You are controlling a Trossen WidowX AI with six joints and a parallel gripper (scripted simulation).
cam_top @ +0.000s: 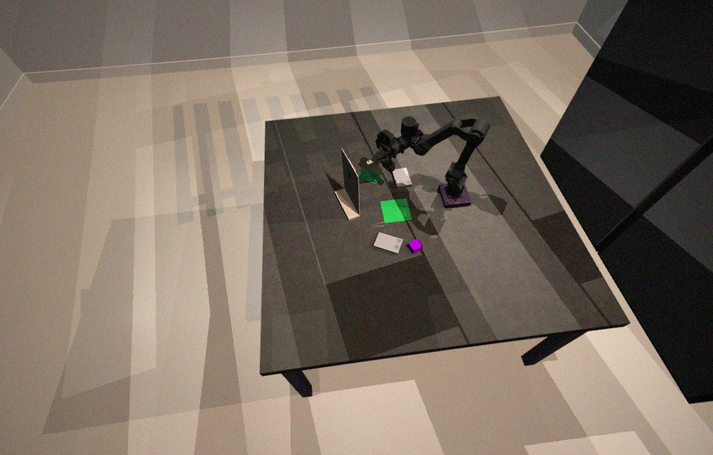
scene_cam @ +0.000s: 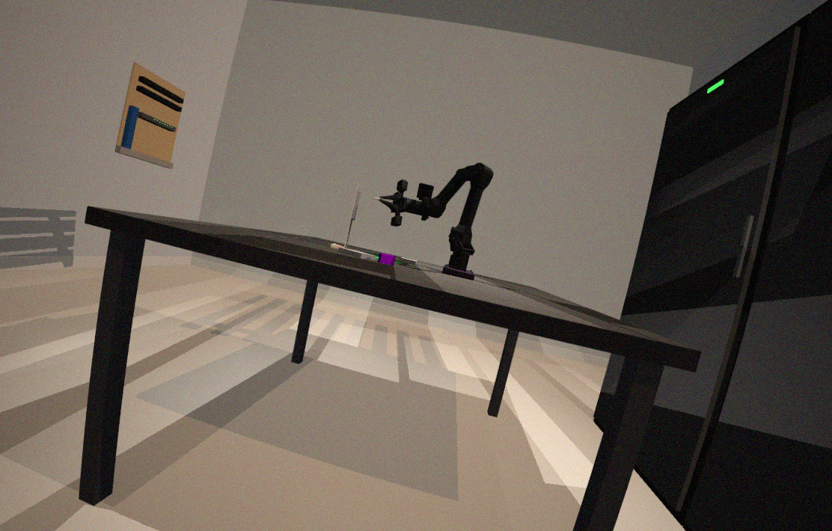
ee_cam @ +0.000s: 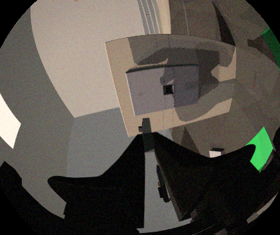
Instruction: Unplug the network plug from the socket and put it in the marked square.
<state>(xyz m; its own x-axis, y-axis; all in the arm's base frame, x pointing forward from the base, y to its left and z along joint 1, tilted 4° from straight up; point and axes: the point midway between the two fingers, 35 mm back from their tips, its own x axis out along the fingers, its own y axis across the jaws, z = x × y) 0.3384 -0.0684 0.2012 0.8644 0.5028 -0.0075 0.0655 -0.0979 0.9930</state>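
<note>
The gripper point(cam_top: 371, 162) is closed narrowly on the plug point(cam_top: 368, 162), a small pale piece held at the finger ends above the table point(cam_top: 461, 294), clear of the upright panel point(cam_top: 350, 184) and just to its right in the top view. In the exterior view the plug point(scene_cam: 380, 197) shows as a light tip ahead of the gripper point(scene_cam: 384, 199), with open air between it and the panel point(scene_cam: 354, 218). In the wrist view the dark fingers converge on the plug point(ee_cam: 145, 127) low in the middle, and beyond it the grey plate on the panel point(ee_cam: 116, 80) carries a small dark square socket point(ee_cam: 168, 89) with nothing in it. The arm point(cam_top: 463, 144) arches back from the gripper to its purple base point(cam_top: 454, 196) on the right. The marked square point(cam_top: 395, 211), bright green, lies on the table nearer than the gripper, between the panel foot and the base. A darker green patch point(cam_top: 370, 176) lies below the gripper beside a white block point(cam_top: 402, 176); nearer still are a white card point(cam_top: 388, 242) and a purple cube point(cam_top: 414, 245), close together. On the left wall hangs an orange board point(scene_cam: 150, 115) with black bars and a blue strip; no writing or label on it, or anywhere else, can be read. A tall black cabinet point(scene_cam: 769, 231) with a small green light point(scene_cam: 714, 85) stands on the right.
</note>
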